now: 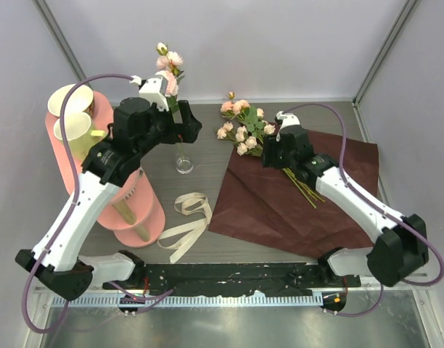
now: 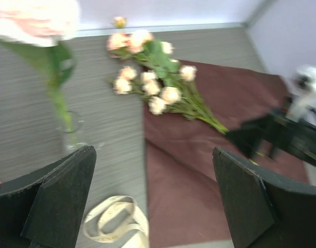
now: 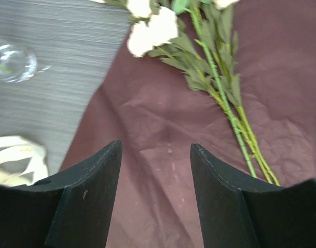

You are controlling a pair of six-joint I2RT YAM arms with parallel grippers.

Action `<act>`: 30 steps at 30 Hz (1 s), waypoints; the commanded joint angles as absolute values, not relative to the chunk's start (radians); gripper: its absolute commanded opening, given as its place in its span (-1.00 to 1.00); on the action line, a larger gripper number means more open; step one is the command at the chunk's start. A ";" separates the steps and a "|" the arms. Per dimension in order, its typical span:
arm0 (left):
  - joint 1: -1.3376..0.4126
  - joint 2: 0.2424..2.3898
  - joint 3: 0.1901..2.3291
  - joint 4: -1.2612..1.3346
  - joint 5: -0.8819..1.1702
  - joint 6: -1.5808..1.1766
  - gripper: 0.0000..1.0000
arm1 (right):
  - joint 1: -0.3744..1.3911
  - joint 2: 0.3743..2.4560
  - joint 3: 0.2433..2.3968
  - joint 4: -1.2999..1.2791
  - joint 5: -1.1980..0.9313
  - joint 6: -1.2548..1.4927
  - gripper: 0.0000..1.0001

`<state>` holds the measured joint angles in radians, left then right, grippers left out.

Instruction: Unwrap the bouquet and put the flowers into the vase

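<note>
Near the front edge of the table (image 1: 207,170), a cream ribbon (image 1: 187,221) lies loose, just beside the left corner of the dark red paper (image 1: 280,206), which is spread open and flat. The right gripper (image 3: 155,181) hovers low over this paper with its fingers apart and nothing between them; only the wrinkled paper shows in the gap. The green stems (image 3: 233,123) of the flowers (image 1: 244,130) lie just to the right of it in its wrist view, not touching the fingers. These flowers (several sprigs of small pale pink roses) lie on the far left corner of the paper, with some heads over the bare table and the stems pointing to the near right. Farther left the vase (image 1: 183,161) stands upright on the table, apart from the paper. One sprig (image 1: 169,61) stands in it, its blooms high above the rim. The left gripper (image 2: 153,196) is up beside this sprig with its fingers spread wide, holding nothing; in its wrist view the vase and stem are beyond its left finger.
</note>
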<state>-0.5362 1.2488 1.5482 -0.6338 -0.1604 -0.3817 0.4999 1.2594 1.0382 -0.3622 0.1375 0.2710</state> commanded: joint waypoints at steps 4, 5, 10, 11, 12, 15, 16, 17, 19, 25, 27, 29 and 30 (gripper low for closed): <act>-0.532 1.147 1.586 -0.614 0.335 -0.459 1.00 | 0.315 1.434 1.118 -0.362 0.198 0.262 0.00; -0.532 1.138 1.580 -0.589 0.371 -0.478 1.00 | 0.298 1.454 1.123 -0.357 0.195 0.255 -0.06; -0.532 1.098 1.525 -0.512 0.515 -0.517 0.99 | 0.261 1.610 1.181 -0.385 0.196 0.109 -0.38; -0.532 1.098 1.523 -0.517 0.531 -0.511 1.00 | 0.259 1.633 1.198 -0.406 0.202 0.092 -0.41; -0.532 1.100 1.525 -0.525 0.532 -0.506 0.99 | 0.259 1.661 1.215 -0.432 0.210 0.071 -0.50; -0.532 1.100 1.519 -0.543 0.537 -0.492 0.99 | 0.261 1.704 1.216 -0.451 0.236 0.046 -0.55; -0.532 1.100 1.513 -0.543 0.543 -0.491 1.00 | 0.262 1.706 1.210 -0.454 0.233 0.040 -0.55; -0.532 1.097 1.505 -0.543 0.546 -0.488 1.00 | 0.262 1.704 1.204 -0.448 0.210 0.038 -0.55; -0.532 1.097 1.497 -0.540 0.557 -0.483 1.00 | 0.268 1.706 1.187 -0.437 0.184 0.038 -0.53; -0.532 1.100 1.480 -0.537 0.563 -0.476 0.99 | 0.302 1.752 1.177 -0.454 0.204 0.031 -0.49; -0.532 1.103 1.480 -0.538 0.563 -0.471 1.00 | 0.319 1.770 1.178 -0.462 0.221 0.026 -0.54; -0.532 1.104 1.480 -0.540 0.561 -0.466 1.00 | 0.330 1.781 1.175 -0.463 0.235 0.023 -0.56; -0.532 1.106 1.479 -0.540 0.563 -0.466 0.99 | 0.328 1.789 1.174 -0.462 0.244 0.020 -0.56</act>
